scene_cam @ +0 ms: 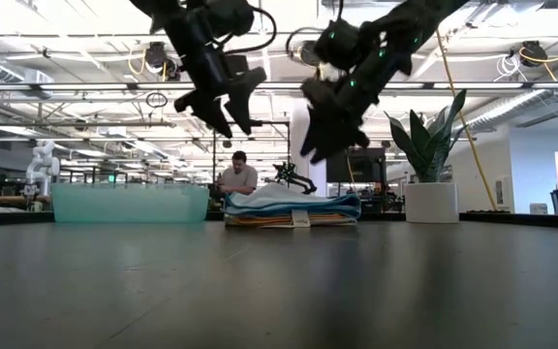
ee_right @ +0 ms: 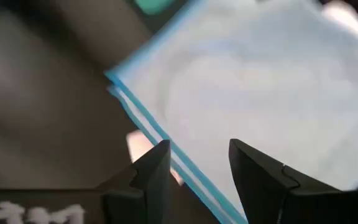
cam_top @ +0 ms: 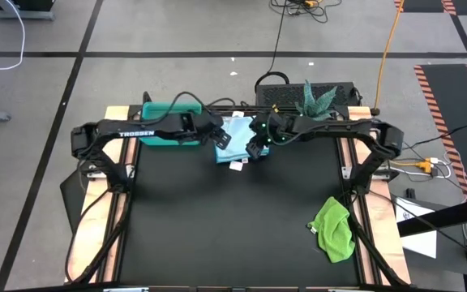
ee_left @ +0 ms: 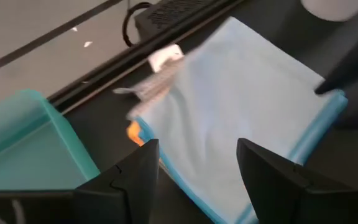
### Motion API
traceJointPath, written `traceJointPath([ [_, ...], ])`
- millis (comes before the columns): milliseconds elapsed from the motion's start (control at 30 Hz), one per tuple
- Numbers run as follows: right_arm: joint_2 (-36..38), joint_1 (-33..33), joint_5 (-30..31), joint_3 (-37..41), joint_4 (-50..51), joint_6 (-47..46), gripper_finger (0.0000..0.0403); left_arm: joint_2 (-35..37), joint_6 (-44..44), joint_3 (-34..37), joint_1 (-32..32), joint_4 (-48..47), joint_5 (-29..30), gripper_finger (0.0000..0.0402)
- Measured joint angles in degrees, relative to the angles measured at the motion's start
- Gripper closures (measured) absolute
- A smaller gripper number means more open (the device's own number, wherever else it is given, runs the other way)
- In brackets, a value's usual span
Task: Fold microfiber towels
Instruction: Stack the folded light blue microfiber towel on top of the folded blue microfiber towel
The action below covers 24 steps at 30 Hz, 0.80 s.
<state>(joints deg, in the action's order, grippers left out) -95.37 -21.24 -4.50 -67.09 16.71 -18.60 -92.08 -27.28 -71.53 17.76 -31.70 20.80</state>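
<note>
A stack of folded microfiber towels (cam_top: 235, 139) lies at the table's far middle, pale blue on top (ee_left: 241, 106), with bright blue and yellow-orange edges below (scene_cam: 294, 211) and a white tag (cam_top: 237, 165) sticking out near. A crumpled green towel (cam_top: 333, 229) lies on the mat near the right edge. My left gripper (ee_left: 197, 180) hangs open over the stack's left side, clear above it in the low view (scene_cam: 226, 116). My right gripper (ee_right: 201, 174) hangs open over the stack's right near corner (scene_cam: 323, 145), also clear of it.
A teal tray (cam_top: 164, 134) stands left of the stack at the far edge. A potted plant (cam_top: 314, 101) stands on the table at the far right. A person (scene_cam: 238, 176) sits in the room beyond. The black mat (cam_top: 217, 227) stretches bare toward the near edge.
</note>
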Motion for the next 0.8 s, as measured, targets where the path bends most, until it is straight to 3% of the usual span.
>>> traceJointPath([
  [433, -5.5, -3.5, 0.2, 0.0, 2.0, 2.2, 0.0317, -7.8, 0.0, 0.0, 4.9, 0.5, -5.3, 0.0183],
  [667, -5.4, -3.8, -0.1, 0.0, 1.6, 4.3, 0.0396, -12.5, -0.4, 0.0, 5.5, 4.0, -9.0, 0.0183],
  [800, -5.4, -3.9, -0.1, 0.0, 1.5, 4.3, 0.0391, -13.0, -0.5, 0.0, 5.8, 5.4, -6.6, 0.0183],
])
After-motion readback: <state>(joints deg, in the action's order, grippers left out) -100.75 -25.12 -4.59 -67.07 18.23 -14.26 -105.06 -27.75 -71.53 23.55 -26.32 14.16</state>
